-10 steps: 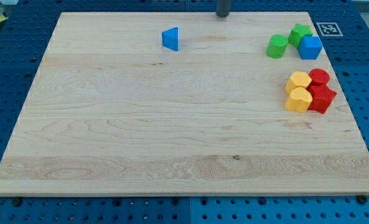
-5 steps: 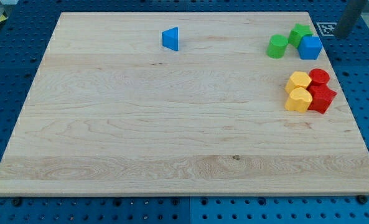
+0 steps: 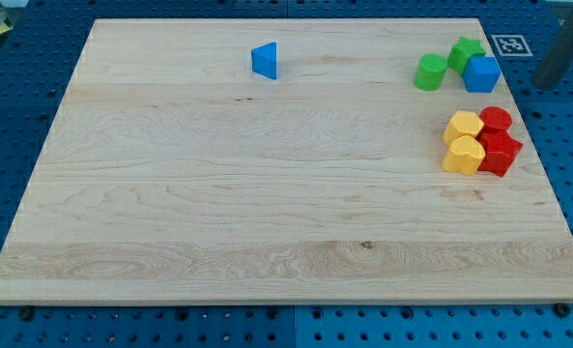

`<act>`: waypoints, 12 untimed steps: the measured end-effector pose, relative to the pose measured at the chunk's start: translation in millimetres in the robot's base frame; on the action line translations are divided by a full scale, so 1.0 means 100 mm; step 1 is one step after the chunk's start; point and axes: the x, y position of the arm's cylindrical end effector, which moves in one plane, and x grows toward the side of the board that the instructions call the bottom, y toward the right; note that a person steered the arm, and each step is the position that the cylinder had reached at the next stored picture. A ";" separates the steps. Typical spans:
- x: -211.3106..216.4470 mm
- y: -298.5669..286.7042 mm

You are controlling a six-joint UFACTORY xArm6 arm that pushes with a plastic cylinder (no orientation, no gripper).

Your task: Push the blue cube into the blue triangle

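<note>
The blue cube [image 3: 481, 73] sits near the board's top right, touching a green star-shaped block [image 3: 465, 51] behind it and close to a green cylinder [image 3: 429, 72] on its left. The blue triangle [image 3: 265, 60] lies alone near the view's top, left of centre. My rod comes down at the view's right edge, off the board, and my tip [image 3: 547, 87] is to the right of the blue cube, a short gap away and not touching it.
Two yellow blocks [image 3: 464, 141] and two red blocks [image 3: 499, 141] are clustered below the blue cube near the board's right edge. The wooden board [image 3: 267, 193] lies on a blue pegboard table. A black-and-white marker tag [image 3: 509, 44] sits at the top right corner.
My rod has swept from the view's top centre to the right edge, so the tip now stands right of the blue cube. No block has moved.
</note>
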 end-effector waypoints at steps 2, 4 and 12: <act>-0.05 -0.88; 0.20 -1.33; 0.56 -1.65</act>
